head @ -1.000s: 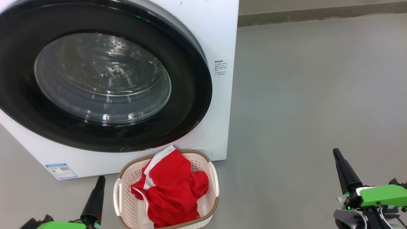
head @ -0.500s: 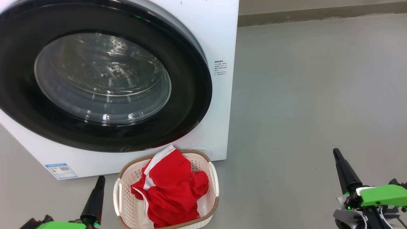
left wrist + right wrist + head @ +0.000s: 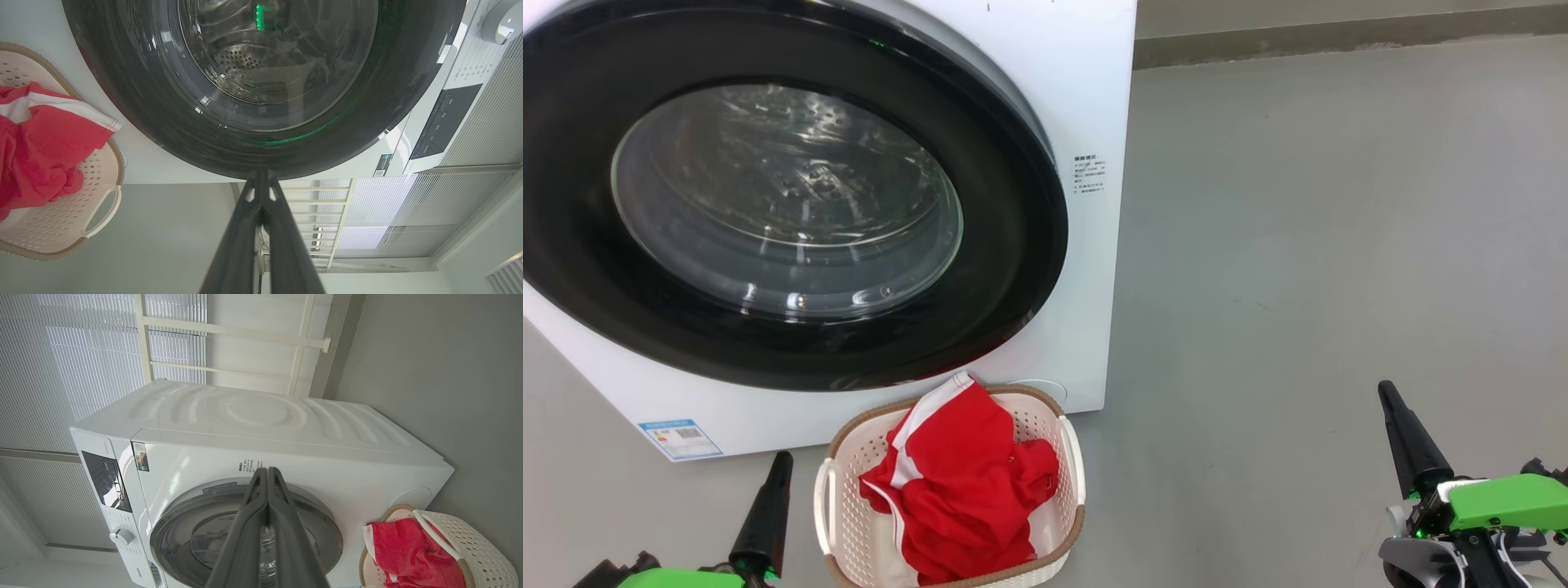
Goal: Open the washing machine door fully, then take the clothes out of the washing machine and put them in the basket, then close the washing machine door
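We see the washing machine door lying flush vs the front of the washing machine; whether it's latched we can't tell from here. Thru its glass the perforated drum shows, w/ a green glint on it. The basket sits on the grey floor just in front of the machine's lower right corner, below the door rim. The clothes lie heaped inside it, red w/ white stripe trim, one edge sticking up over the back rim. The left gripper hangs low just left of the basket, not touching it; its wrist view shows the fingers pressed together on nothing. The right gripper hovers well to the right over bare floor, fingers likewise pinched together, holding nothing.
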Robot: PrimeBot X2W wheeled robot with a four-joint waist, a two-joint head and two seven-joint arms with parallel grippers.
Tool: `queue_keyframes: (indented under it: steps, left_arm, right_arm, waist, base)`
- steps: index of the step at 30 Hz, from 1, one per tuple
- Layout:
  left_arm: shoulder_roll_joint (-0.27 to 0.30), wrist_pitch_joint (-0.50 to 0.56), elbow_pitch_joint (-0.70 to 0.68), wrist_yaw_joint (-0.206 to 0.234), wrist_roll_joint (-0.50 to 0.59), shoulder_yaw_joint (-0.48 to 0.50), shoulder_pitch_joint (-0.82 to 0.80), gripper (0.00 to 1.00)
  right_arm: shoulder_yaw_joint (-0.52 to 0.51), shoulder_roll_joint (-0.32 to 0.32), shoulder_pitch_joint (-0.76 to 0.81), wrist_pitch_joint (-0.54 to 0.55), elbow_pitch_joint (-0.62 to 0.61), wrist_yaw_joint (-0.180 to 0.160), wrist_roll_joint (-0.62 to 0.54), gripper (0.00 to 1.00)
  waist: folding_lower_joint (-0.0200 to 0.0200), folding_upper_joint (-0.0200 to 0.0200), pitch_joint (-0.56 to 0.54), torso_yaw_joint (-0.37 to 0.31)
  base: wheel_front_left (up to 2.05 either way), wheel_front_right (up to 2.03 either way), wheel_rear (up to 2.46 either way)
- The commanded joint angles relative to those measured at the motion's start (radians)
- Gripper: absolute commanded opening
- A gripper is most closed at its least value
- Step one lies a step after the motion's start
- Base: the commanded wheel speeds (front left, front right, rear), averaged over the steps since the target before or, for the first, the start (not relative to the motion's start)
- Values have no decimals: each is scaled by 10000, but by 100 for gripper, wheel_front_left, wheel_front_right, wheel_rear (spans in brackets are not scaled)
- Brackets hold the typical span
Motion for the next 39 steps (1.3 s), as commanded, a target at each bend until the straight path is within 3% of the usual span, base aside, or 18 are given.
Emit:
queue_keyframes:
  steps: [1,39]
  left_arm:
    - [76,62,-261,-71,-42,375,-420,0]
    - [67,73,-260,-71,-31,389,-421,0]
  right_arm:
    - [127,-143,-416,68,-299,-7,30,0]
    - [132,-143,-416,64,-299,-7,34,0]
  waist:
    - [0,0,0,0]
    - [0,0,0,0]
  base:
    - [0,0,0]
    - [0,0,0]
